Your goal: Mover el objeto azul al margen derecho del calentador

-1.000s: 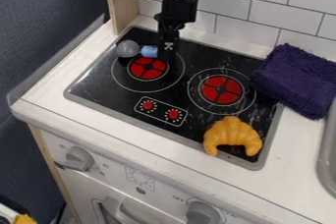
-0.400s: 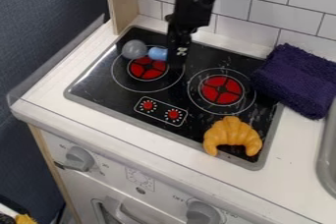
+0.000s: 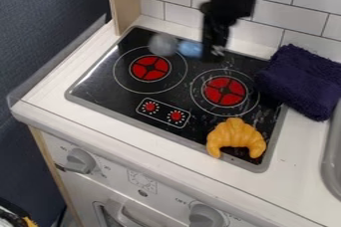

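While the gripper (image 3: 212, 56) clasps the blue object (image 3: 190, 49), carry it level. Lower gently onto the stove's right margin (image 3: 275, 131).

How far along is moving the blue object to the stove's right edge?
Pickup looks done: the tool has carried the blue object rightward since earlier. It is in hand near the back edge of the stove. Left: reaching the right edge, by the purple towel, and letting go.

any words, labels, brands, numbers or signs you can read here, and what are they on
None can be read for sure.
Print around the left oven knob: too small to read.
Print by the right oven knob: too small to read.
White mark on the hand: too blurred.
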